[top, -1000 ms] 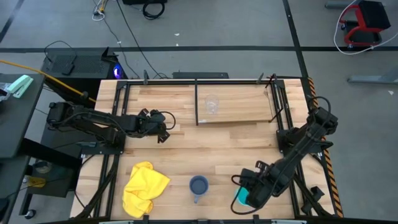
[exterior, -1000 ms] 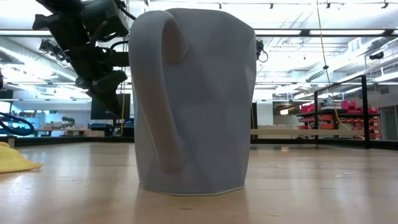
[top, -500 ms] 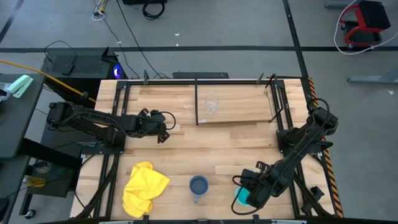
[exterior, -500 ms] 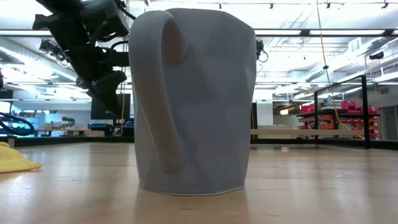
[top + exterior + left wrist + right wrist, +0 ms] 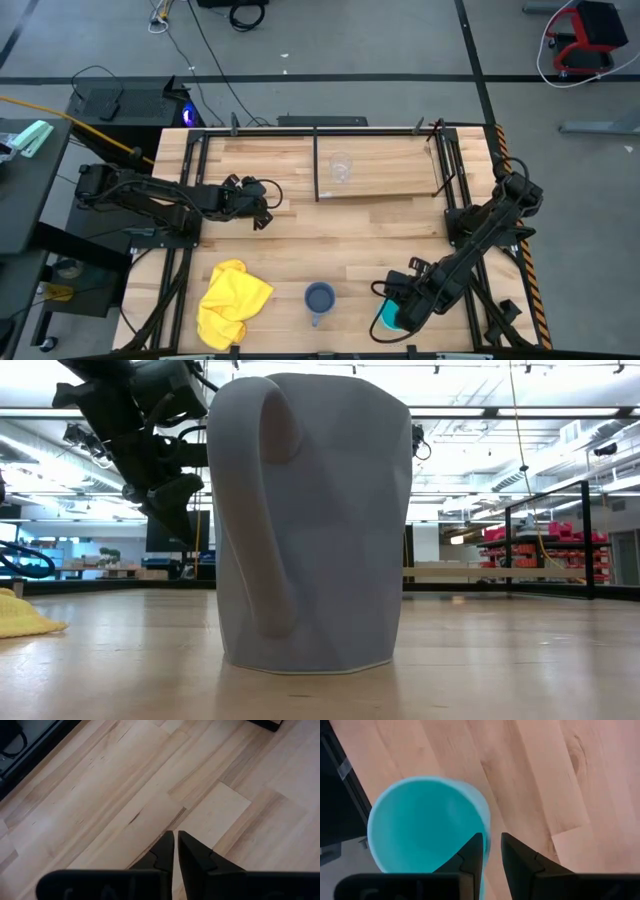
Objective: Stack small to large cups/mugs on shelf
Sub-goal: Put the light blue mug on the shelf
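A small clear glass cup (image 5: 341,168) stands on the light-wood shelf (image 5: 395,175) at the far side. The dark grey-blue mug (image 5: 319,298) stands upright on the tabletop near the near edge and fills the low view (image 5: 310,520), its handle showing. The cyan mug (image 5: 386,319) is at the near right, by the table's edge. My right gripper (image 5: 397,308) is at that mug and part open at its wall. My left gripper (image 5: 262,207) is shut and empty over the bare tabletop at the left; its fingers show in the left wrist view (image 5: 175,840). My right gripper is lowering to the cyan mug's wall at the rim (image 5: 486,831), one finger (image 5: 472,851) inside the mug and one (image 5: 514,853) outside. The fingers come from above, pointing down. The mug is upright, its mouth up; whether its base is on the table I cannot tell.
A yellow cloth (image 5: 232,300) lies crumpled at the near left. Thin black uprights (image 5: 316,165) frame the shelf. Black frame rails run along the table's left and right sides. Bare wood lies between the shelf and the mugs.
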